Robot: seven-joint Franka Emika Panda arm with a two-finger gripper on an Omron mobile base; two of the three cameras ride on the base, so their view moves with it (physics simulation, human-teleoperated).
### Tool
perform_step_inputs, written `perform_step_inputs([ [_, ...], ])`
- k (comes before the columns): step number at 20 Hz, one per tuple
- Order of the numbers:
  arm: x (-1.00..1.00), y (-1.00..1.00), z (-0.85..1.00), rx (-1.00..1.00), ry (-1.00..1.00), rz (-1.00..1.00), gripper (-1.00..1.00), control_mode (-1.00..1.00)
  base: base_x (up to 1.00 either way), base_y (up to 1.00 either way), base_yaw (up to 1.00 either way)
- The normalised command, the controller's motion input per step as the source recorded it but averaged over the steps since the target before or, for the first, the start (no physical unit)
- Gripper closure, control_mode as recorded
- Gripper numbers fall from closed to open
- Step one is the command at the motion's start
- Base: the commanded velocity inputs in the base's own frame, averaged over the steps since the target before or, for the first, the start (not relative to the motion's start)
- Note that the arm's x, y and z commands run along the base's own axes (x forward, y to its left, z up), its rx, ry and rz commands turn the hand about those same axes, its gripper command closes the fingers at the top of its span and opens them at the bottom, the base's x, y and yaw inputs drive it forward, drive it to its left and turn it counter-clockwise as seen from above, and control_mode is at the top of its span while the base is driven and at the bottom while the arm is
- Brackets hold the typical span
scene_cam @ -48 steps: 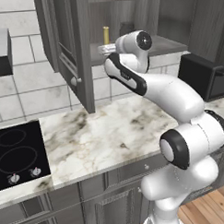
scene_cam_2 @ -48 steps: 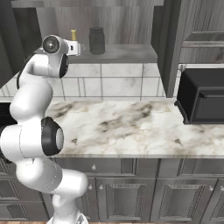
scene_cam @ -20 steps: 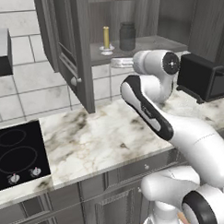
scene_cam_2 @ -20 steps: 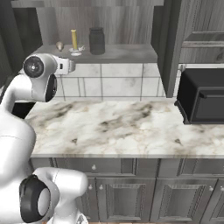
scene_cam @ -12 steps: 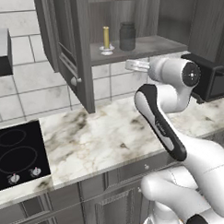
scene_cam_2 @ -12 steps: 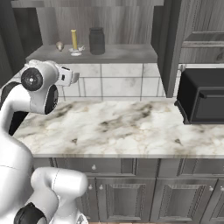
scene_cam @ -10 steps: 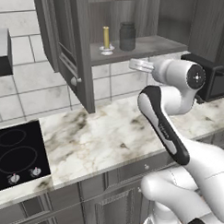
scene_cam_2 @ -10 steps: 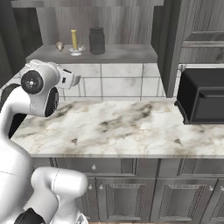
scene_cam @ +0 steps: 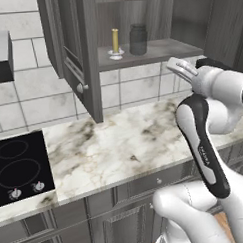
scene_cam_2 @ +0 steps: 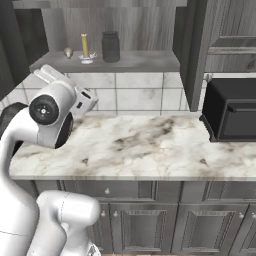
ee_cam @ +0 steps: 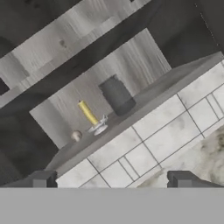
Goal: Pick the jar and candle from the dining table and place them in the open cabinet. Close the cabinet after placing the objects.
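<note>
The dark grey jar (scene_cam: 138, 39) and the yellow candle (scene_cam: 115, 42) in its small dish stand side by side on the shelf of the open cabinet (scene_cam: 158, 50). The right base view shows the candle (scene_cam_2: 85, 47) left of the jar (scene_cam_2: 110, 46). My gripper (scene_cam: 177, 67) hangs below and right of the shelf, over the counter, open with nothing in it. In the hand view the jar (ee_cam: 117, 95) and candle (ee_cam: 89, 113) lie well ahead of the gripper (ee_cam: 112, 179), whose fingertips (ee_cam: 43, 178) stand wide apart. The dining table is out of view.
The cabinet's left door (scene_cam: 83, 60) swings out over the marble counter (scene_cam: 119, 143); the right door (scene_cam_2: 192, 50) also stands open. A black cooktop (scene_cam: 15, 168) is at the left, a black oven box (scene_cam_2: 232, 112) at the right. A small round pale knob (scene_cam_2: 68, 51) shows beside the candle.
The arm has drawn back from the shelf, swinging right and down, with the gripper open throughout. Jar and candle stay on the shelf.
</note>
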Motion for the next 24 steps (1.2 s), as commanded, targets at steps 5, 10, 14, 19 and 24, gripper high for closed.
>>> perform_step_inputs([
  [5,-0.29,-0.43,0.13,0.19,0.00,0.05,-1.00,-1.00,0.00,0.00,0.00],
  [10,-0.48,-0.33,0.13,0.16,0.00,0.09,-1.00,-1.00,0.00,0.00,0.00],
  [14,-0.39,-0.36,0.04,0.16,0.00,0.08,-1.00,-1.00,0.00,0.00,0.00],
  [19,-0.39,-0.37,0.03,0.09,-0.02,0.07,-1.00,-1.00,0.00,0.00,0.00],
  [24,-0.40,-0.37,0.02,0.04,-0.05,0.06,-1.00,-1.00,0.00,0.00,0.00],
])
